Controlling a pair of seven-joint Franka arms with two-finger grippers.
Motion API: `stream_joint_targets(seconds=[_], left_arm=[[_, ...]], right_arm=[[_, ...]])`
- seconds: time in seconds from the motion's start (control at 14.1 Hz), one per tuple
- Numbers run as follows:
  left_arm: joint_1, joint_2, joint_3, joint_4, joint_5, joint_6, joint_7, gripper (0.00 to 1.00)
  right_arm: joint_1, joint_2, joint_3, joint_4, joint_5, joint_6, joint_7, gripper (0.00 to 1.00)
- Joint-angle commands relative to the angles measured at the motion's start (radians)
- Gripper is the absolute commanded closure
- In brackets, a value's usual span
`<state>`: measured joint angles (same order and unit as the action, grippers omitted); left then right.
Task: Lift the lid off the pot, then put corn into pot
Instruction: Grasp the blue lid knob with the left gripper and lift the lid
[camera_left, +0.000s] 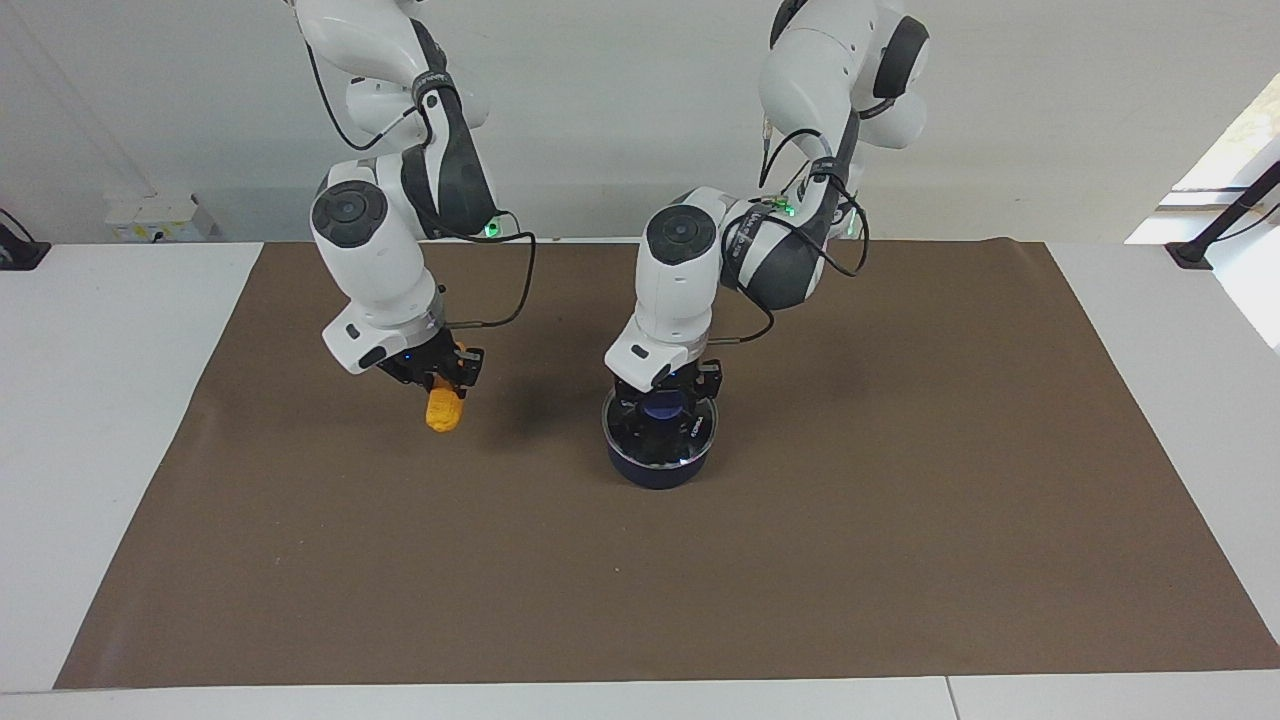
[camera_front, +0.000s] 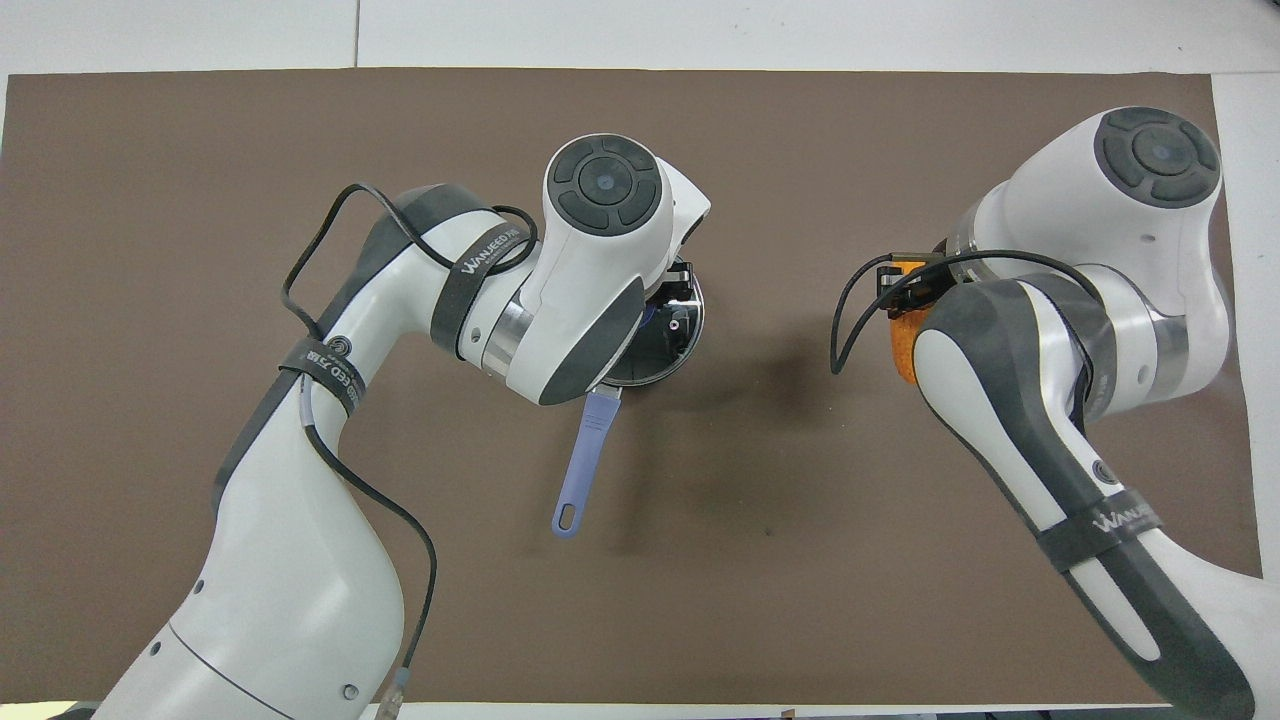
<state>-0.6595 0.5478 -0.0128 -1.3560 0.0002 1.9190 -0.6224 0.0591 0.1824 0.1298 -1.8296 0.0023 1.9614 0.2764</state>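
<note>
The dark blue pot (camera_left: 655, 476) stands at the middle of the brown mat, and its long blue handle (camera_front: 584, 462) points toward the robots. The glass lid (camera_left: 692, 436) lies on the pot. My left gripper (camera_left: 665, 398) is down on the lid's blue knob (camera_left: 664, 407), with its fingers still open but closing on either side of it. My right gripper (camera_left: 445, 382) is shut on the orange-yellow corn (camera_left: 443, 411) and holds it level, well above the mat, toward the right arm's end. In the overhead view the left arm hides most of the lid (camera_front: 672, 342), and the corn (camera_front: 904, 348) shows beside the right arm.
The brown mat (camera_left: 900, 500) covers most of the white table (camera_left: 100, 400). A dark clamp (camera_left: 1200, 248) stands at the table's edge toward the left arm's end. Nothing else lies on the mat.
</note>
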Motion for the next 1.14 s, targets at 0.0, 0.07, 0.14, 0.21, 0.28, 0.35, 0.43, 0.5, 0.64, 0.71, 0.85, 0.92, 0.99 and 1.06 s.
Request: stream_joint_targets(seconds=[0.0, 0.07, 0.14, 0.21, 0.28, 0.35, 0.43, 0.5, 0.64, 0.71, 0.85, 0.92, 0.99, 1.06], left_arm=[[-0.011, -0.003, 0.01, -0.003, -0.016, 0.011, 0.007, 0.32], [-0.011, -0.003, 0.01, -0.003, -0.016, 0.009, 0.007, 0.35], [-0.011, -0.003, 0.01, -0.003, -0.017, 0.009, 0.007, 0.38], [-0.011, -0.002, 0.01, -0.002, -0.017, 0.009, 0.007, 0.4], [-0.011, -0.003, 0.01, -0.002, -0.025, 0.008, 0.007, 0.46], [-0.011, -0.005, 0.01, -0.002, -0.031, 0.003, 0.006, 0.55], [-0.011, -0.006, 0.008, 0.001, -0.032, -0.001, 0.007, 0.64], [-0.011, -0.009, 0.008, 0.006, -0.034, -0.003, 0.007, 0.72], [-0.008, -0.022, 0.007, 0.011, -0.058, -0.024, 0.007, 0.94], [-0.005, -0.028, 0.005, 0.017, -0.063, -0.043, 0.007, 1.0], [0.007, -0.057, 0.008, 0.026, -0.08, -0.078, 0.007, 1.0], [0.012, -0.075, 0.017, 0.028, -0.095, -0.092, 0.007, 1.0], [0.035, -0.087, 0.019, 0.029, -0.1, -0.115, 0.007, 1.0], [0.058, -0.115, 0.022, 0.029, -0.098, -0.133, 0.009, 1.0]], right_arm=[[-0.01, -0.012, 0.007, -0.004, 0.021, -0.016, 0.0, 1.0], [-0.012, -0.012, 0.007, -0.004, 0.021, -0.015, 0.0, 1.0], [-0.012, -0.012, 0.007, -0.004, 0.021, -0.015, 0.0, 1.0], [-0.012, -0.012, 0.007, -0.004, 0.021, -0.016, 0.0, 1.0], [-0.01, -0.012, 0.005, -0.002, 0.021, -0.016, 0.0, 1.0], [-0.01, -0.012, 0.007, -0.002, 0.021, -0.016, 0.0, 1.0], [-0.01, -0.012, 0.007, 0.0, 0.021, -0.018, 0.0, 1.0], [-0.008, -0.012, 0.007, 0.001, 0.021, -0.018, 0.0, 1.0], [-0.002, -0.012, 0.007, 0.019, 0.019, -0.03, 0.004, 1.0], [-0.002, -0.009, 0.007, 0.026, 0.019, -0.035, 0.004, 1.0], [0.002, -0.003, 0.007, 0.039, 0.019, -0.027, 0.009, 1.0], [0.002, 0.002, 0.007, 0.05, 0.024, -0.018, 0.012, 1.0], [0.014, 0.009, 0.007, 0.073, 0.048, -0.018, 0.023, 1.0], [0.039, 0.02, 0.007, 0.102, 0.067, -0.018, 0.042, 1.0]])
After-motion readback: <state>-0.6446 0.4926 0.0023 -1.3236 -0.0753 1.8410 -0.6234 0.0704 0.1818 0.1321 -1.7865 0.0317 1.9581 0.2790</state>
